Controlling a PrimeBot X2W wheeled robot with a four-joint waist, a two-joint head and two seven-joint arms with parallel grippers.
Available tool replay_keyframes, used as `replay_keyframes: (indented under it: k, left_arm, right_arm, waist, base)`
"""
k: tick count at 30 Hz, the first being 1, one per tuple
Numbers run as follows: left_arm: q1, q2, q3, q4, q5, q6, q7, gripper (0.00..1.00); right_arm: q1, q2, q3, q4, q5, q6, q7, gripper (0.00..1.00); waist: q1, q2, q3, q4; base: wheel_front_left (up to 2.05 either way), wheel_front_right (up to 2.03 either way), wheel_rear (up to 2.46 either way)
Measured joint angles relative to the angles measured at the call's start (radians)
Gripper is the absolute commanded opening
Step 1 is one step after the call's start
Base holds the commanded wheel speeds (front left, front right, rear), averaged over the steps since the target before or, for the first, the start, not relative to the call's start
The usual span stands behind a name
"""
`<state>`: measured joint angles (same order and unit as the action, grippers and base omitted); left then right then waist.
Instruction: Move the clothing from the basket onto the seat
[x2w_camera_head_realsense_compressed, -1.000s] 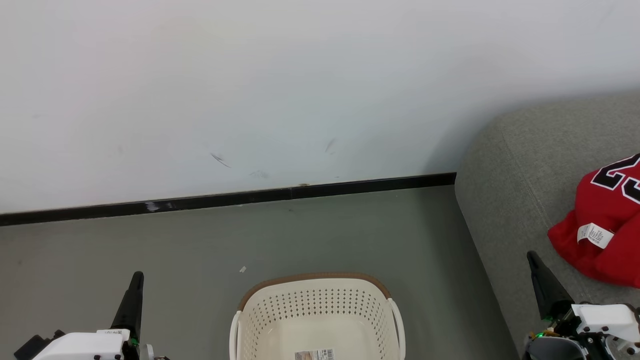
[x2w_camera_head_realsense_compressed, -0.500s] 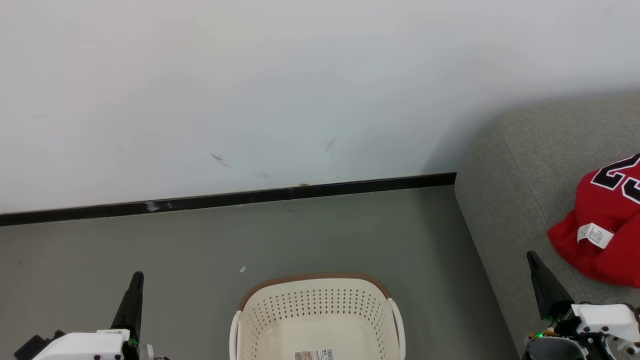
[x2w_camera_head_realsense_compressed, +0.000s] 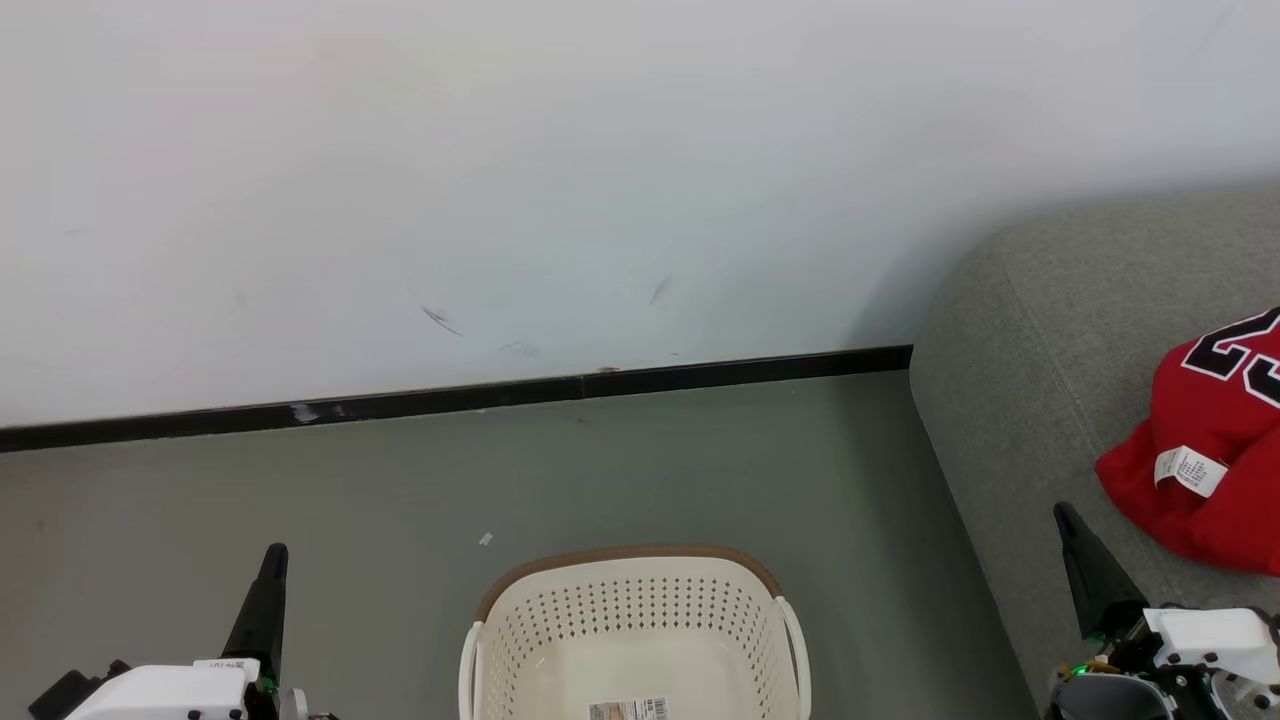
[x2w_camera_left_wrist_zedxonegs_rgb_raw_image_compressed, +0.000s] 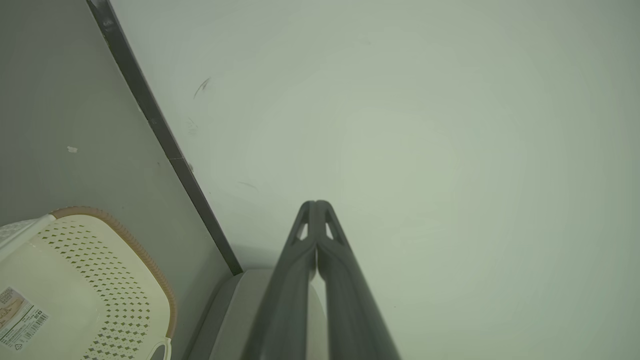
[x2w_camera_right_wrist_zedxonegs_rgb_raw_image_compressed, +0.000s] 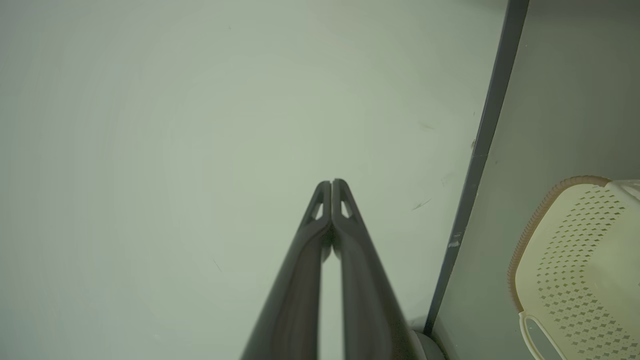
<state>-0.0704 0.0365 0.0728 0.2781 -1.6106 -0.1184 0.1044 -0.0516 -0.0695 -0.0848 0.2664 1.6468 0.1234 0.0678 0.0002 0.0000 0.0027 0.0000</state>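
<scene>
- Where the head view reaches its lower left corner, the left gripper points up the frame over the grey floor. In the left wrist view its two dark fingers lie pressed together at the tips, with nothing between them.
- Wall fills the upper frame, pale with a few scuffs. A black baseboard runs across below it.
- A small pale scrap lies on the floor, left of centre and just above the basket.
- The basket sits at bottom centre, cream with a brown rim and perforated walls. Its near part is cut off by the frame edge, and a barcode label lies on its bottom.
- The sofa takes up the right side, grey woven fabric with a rounded corner near the baseboard's end.
- The right gripper stands at lower right, in front of the sofa's edge. In the right wrist view its fingers meet at the tips and hold nothing.
- The clothing lies bunched on the sofa at the far right, well apart from the basket. It is red, with part of a black number and a white tag showing, and it runs out of frame.
</scene>
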Motion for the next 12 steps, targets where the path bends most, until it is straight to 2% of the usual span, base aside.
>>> replay_keyframes:
  k: [12]
  left_arm:
    - [0.000, 0.000, 0.000, 0.001, 0.000, 0.000, 0.000, 0.00]
  right_arm:
    - [0.000, 0.000, -0.001, 0.000, 0.000, 0.000, 0.000, 0.00]
  waist:
    - [0.0001, 0.0000, 0.000, 0.000]
  base:
    - [0.00, 0.00, 0.00]
